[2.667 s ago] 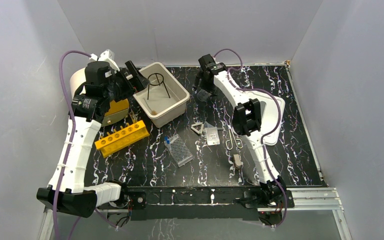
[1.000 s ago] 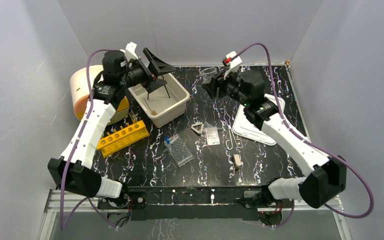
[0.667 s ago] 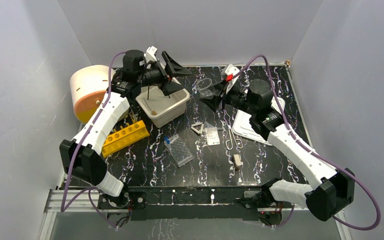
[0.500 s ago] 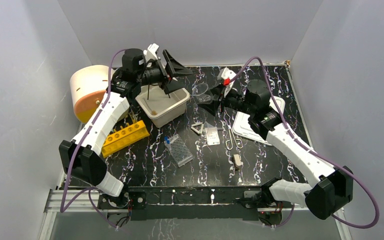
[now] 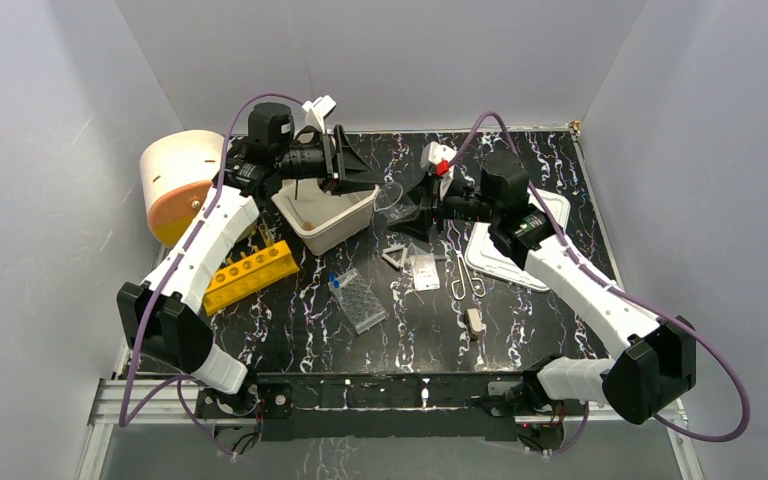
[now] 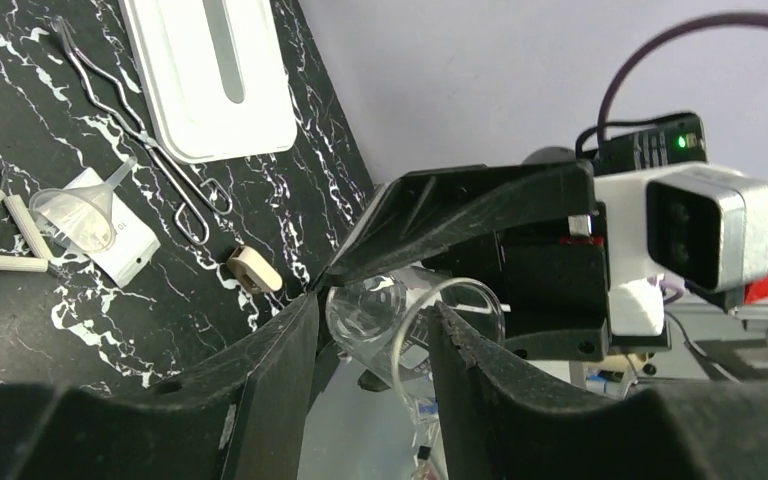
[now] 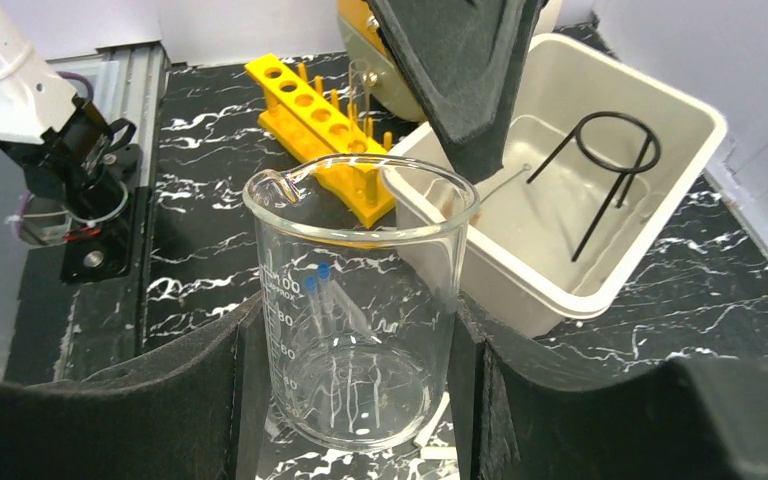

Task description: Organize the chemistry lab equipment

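Observation:
The small clear beaker (image 5: 392, 197) hangs in the air just right of the beige tub (image 5: 335, 225). My right gripper (image 5: 407, 205) is shut on its sides, both pads flat against the glass (image 7: 360, 300). My left gripper (image 5: 375, 180) reaches across the tub and straddles the beaker's rim (image 6: 380, 320). One finger (image 6: 460, 360) lies against the rim; whether the jaws press the glass I cannot tell. The black wire stand (image 7: 610, 165) sits inside the tub. On the table lie the yellow rack (image 5: 245, 275), the well tray (image 5: 360, 300) and the white triangle (image 5: 396, 257).
A white slotted lid (image 5: 520, 250) lies under the right arm. Metal tongs (image 5: 468, 275), a funnel on a packet (image 5: 423, 270) and a small beige clip (image 5: 475, 322) lie mid-table. A round beige drum (image 5: 175, 180) stands at the far left.
The right arm lifted the beaker off the table beside the tub. The left arm swung right over the tub to meet it, and its jaws narrowed around the beaker's rim.

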